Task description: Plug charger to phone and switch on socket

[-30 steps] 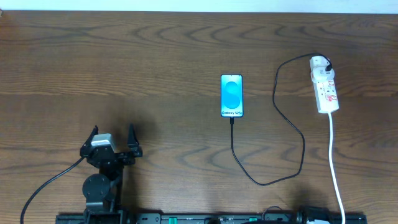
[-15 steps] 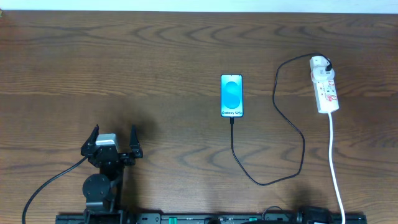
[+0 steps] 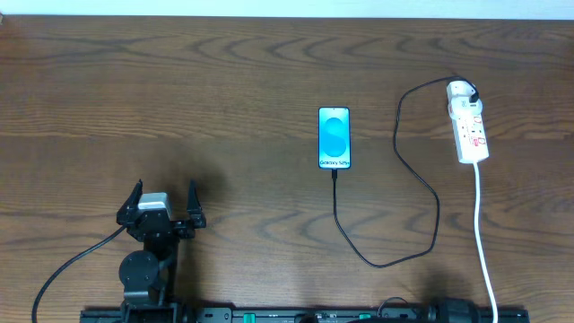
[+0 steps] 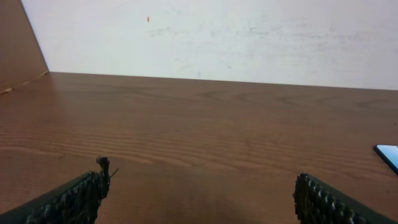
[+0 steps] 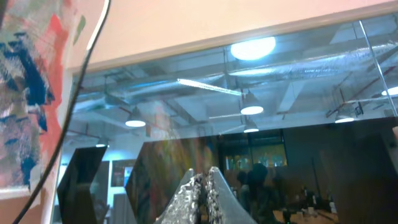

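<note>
The phone (image 3: 334, 137) lies face up at the table's middle, its blue screen lit; its corner shows at the right edge of the left wrist view (image 4: 390, 155). The charger cable (image 3: 421, 184) runs from the phone's near end, loops right and reaches the far end of the socket (image 3: 469, 132), a white power strip at the right. My left gripper (image 3: 162, 199) is open and empty at the front left, far from the phone. My right gripper (image 5: 203, 186) is shut and empty, pointing up at the room; only its base shows in the overhead view (image 3: 453, 311).
The socket's white cord (image 3: 484, 242) runs toward the front edge at the right. The left arm's thick black cable (image 3: 72, 265) trails to the front left. A white wall (image 4: 217, 37) stands behind the table's far edge.
The left gripper stayed still. The right gripper moved sideways and turned, and is still moving. Nothing else moved.
</note>
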